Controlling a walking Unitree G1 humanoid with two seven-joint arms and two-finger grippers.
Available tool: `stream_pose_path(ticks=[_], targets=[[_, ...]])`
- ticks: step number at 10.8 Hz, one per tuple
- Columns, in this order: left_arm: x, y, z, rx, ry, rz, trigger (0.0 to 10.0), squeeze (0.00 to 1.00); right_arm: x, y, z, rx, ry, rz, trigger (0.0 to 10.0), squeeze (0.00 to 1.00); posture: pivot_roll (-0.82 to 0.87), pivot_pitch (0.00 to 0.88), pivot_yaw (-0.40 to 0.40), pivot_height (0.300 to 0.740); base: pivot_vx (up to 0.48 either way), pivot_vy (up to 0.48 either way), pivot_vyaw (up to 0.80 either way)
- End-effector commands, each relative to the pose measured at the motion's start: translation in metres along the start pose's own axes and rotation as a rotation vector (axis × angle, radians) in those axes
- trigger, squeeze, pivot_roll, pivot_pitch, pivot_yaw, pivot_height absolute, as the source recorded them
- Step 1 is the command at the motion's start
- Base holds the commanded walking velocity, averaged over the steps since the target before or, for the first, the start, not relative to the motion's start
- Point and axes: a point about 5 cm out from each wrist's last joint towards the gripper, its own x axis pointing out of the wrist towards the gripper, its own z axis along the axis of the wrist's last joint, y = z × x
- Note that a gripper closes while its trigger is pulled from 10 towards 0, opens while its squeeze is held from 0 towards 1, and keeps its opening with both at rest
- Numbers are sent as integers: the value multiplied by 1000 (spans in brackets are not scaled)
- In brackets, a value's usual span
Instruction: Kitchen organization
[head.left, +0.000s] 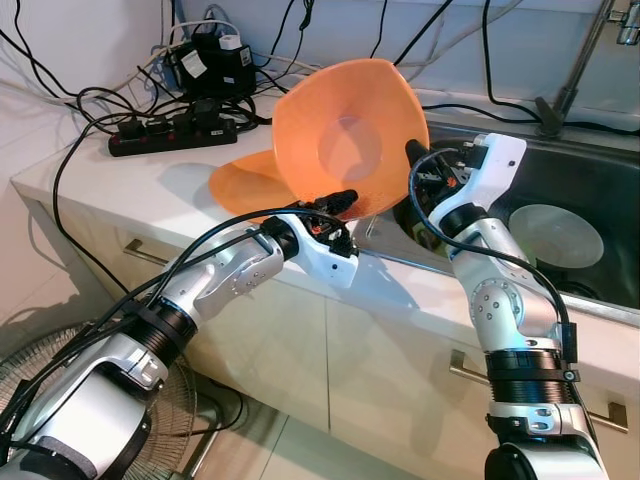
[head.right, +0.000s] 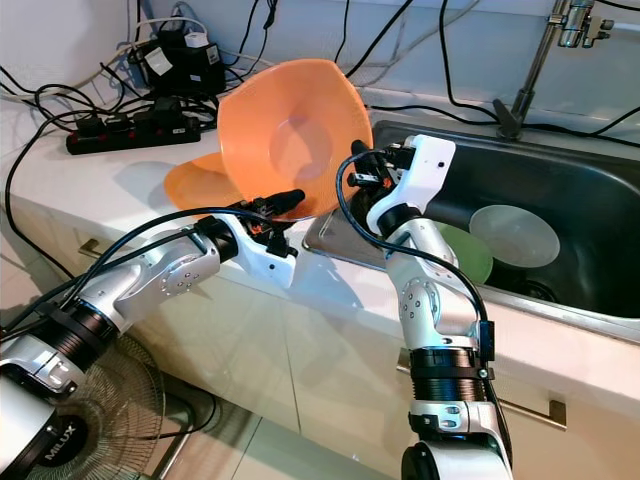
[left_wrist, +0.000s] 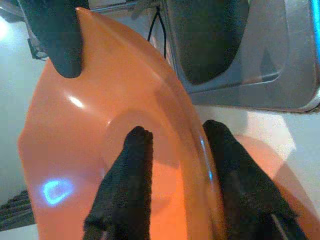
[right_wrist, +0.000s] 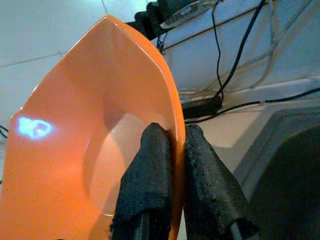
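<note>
An orange bowl (head.left: 345, 140) hangs tilted on edge above the counter, just left of the sink (head.left: 600, 180). My left gripper (head.left: 340, 200) holds its lower rim, with one finger inside the bowl and one outside (left_wrist: 177, 130). My right gripper (head.left: 413, 155) is shut on the rim on the sink side, its fingers pinched tight over the edge (right_wrist: 175, 129). A second orange dish (head.left: 235, 185) lies flat on the counter under the lifted bowl.
In the sink lie a white plate (head.left: 555, 235) and a green plate (head.right: 465, 250). A faucet (head.left: 580, 60) stands behind it. A power strip (head.left: 170, 135) and tangled cables cover the back left of the counter. A floor fan (head.right: 130, 400) stands below left.
</note>
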Motion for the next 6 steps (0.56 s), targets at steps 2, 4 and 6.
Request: stream_pose_path(ticks=[2, 4, 6], targets=[[1, 15, -1, 6, 2, 72, 10000, 0, 3, -12, 1, -6, 3, -94, 0, 0, 145, 13, 41, 740, 0, 0, 0], [1, 12, -1, -11, 10, 68, 10000, 0, 3, -39, 12, 9, -45, -267, 0, 0, 145, 10, 41, 740, 0, 0, 0], [0, 10, 0, -20, 13, 66, 10000, 0, 2, -50, 16, 19, -65, -325, 0, 0, 148, 4, 41, 740, 0, 0, 0]])
